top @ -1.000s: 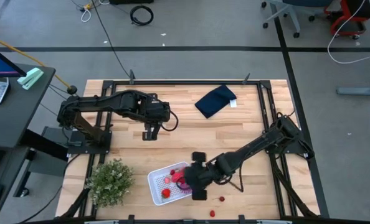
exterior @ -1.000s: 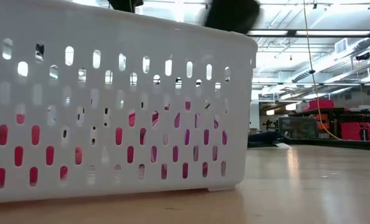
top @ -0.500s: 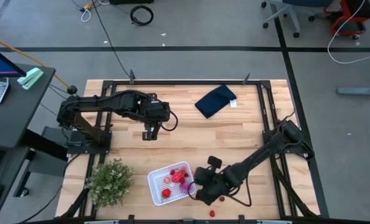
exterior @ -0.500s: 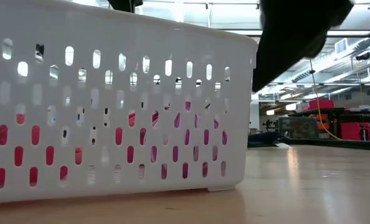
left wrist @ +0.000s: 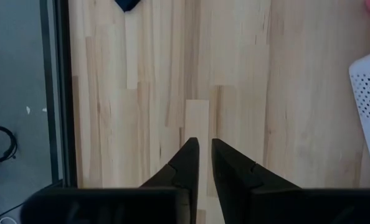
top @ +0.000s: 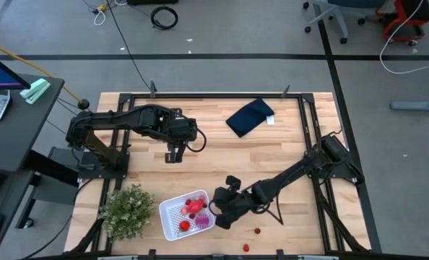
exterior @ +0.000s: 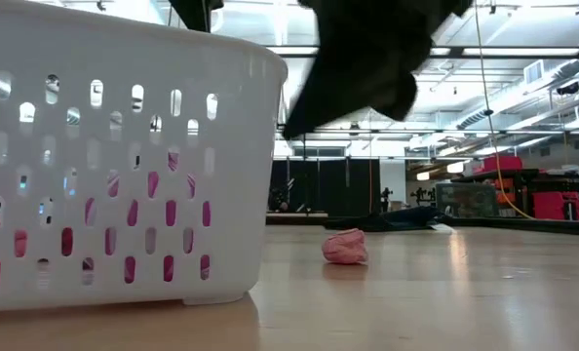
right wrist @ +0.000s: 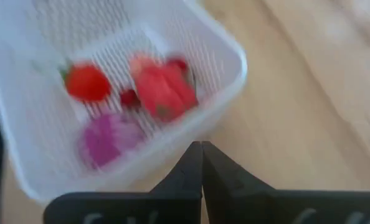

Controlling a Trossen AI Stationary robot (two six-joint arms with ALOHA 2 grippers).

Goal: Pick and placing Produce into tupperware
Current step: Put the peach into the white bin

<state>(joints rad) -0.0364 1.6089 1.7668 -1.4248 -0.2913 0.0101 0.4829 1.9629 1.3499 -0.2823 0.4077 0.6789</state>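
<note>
The white perforated tupperware sits on the table near its near edge and fills the left of the low view. Several red pieces of produce and a magenta piece lie in it. Two small red pieces lie loose on the wood to its right; the low view shows one pinkish piece. My right gripper is shut at the tupperware's right wall. My left gripper hangs shut over the middle of the table, holding nothing. My right gripper has its shut fingertips against the outside of the tupperware's right wall, below the rim. It comes from the table's right, slanting downward. The tupperware stands flat on the table with the produce inside.
A green bushy plant stands just left of the tupperware. A dark navy folded cloth lies near the far edge of the table, just right of centre. Black frame rails run along the table's edges. Bare wood lies between my two arms.
My right gripper has sunk, swung out to the right of the tupperware and then come back toward the table's left against its wall. The tupperware has slid along the table toward the plant and turned a little, uncovering a loose piece in the low view.
</note>
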